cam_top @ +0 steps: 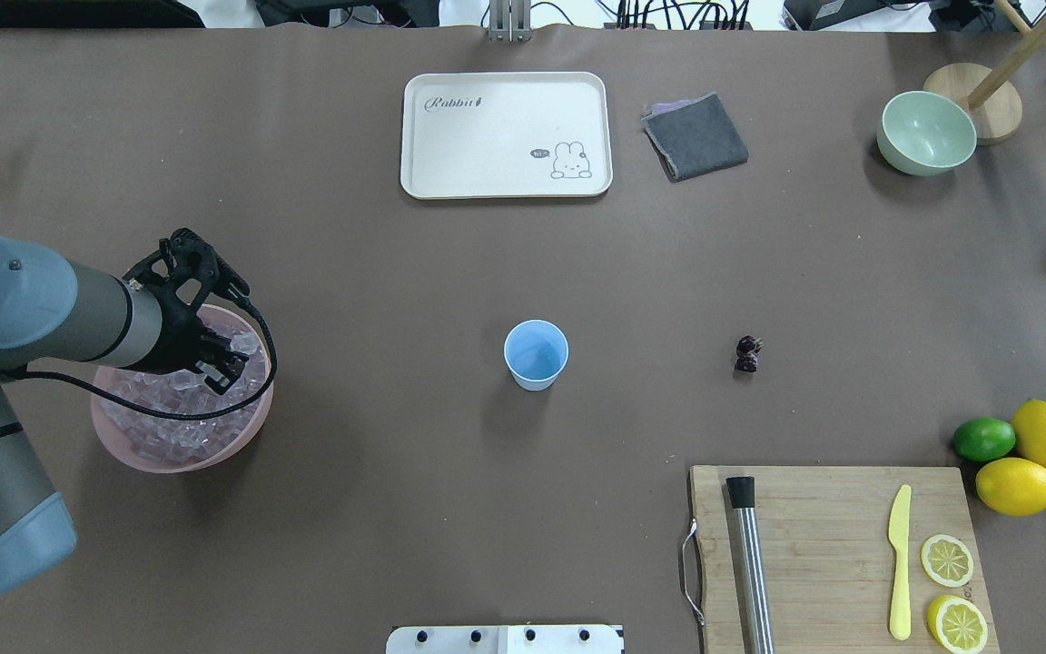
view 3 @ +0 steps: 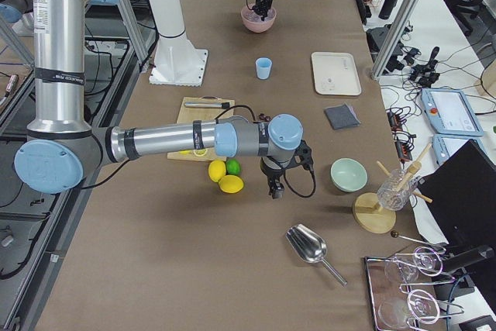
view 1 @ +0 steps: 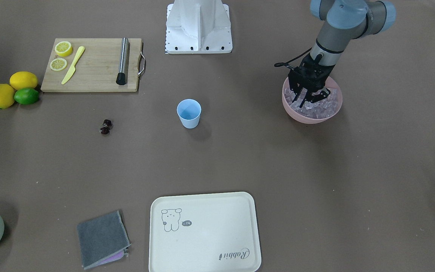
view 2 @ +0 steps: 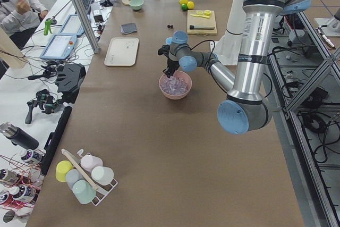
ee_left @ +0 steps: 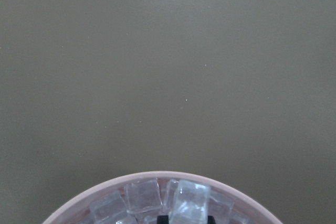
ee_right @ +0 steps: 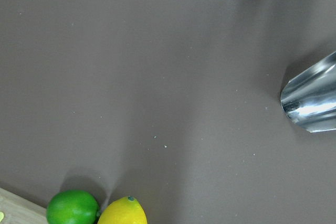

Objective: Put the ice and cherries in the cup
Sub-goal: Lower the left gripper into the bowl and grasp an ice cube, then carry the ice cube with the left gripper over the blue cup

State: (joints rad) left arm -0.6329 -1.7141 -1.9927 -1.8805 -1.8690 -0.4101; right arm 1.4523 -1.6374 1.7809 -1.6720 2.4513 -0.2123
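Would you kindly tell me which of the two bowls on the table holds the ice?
The pink bowl, where the left gripper reaches in, is heaped with ice; the pale green bowl beside the wooden stand looks empty.

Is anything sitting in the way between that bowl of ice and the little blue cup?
Nothing visible. Only bare table lies between the pink bowl of ice and the cup. The cherries lie on the cup's far side.

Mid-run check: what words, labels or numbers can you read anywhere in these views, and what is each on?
"Rabbit": script lettering in one corner of the cream tray.
"hi~": tiny speech bubble beside the rabbit drawing on that tray, barely legible.
Tablet screens off the table: too small to read.
Nothing else legible.
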